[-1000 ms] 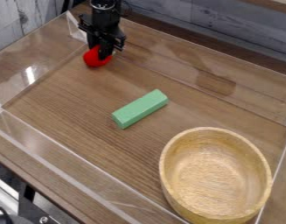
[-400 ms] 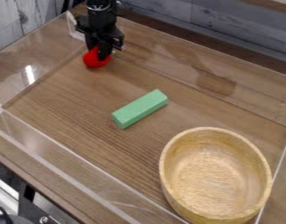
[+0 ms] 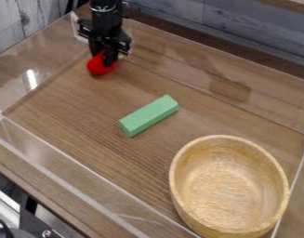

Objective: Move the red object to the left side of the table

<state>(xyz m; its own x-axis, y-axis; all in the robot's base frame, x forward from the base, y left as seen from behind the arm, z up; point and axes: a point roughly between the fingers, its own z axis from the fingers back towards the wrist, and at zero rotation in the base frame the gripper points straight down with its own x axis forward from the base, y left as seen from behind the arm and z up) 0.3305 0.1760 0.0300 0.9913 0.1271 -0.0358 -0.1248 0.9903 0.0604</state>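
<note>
The small red object (image 3: 102,66) is at the far left of the brown wood-grain table (image 3: 80,125), close to the back-left acrylic wall. My black gripper (image 3: 107,58) points straight down onto it from above. Its fingers are shut on the top of the red object, and they hide its upper part. I cannot tell whether the toy rests on the tabletop or hangs just above it.
A green rectangular block (image 3: 149,114) lies at an angle near the table's middle. A round light wooden bowl (image 3: 229,141) stands at the front right. Low clear acrylic walls (image 3: 24,79) edge the table.
The gripper and the red object have shifted slightly to the left together. The green block and the bowl have not moved.
</note>
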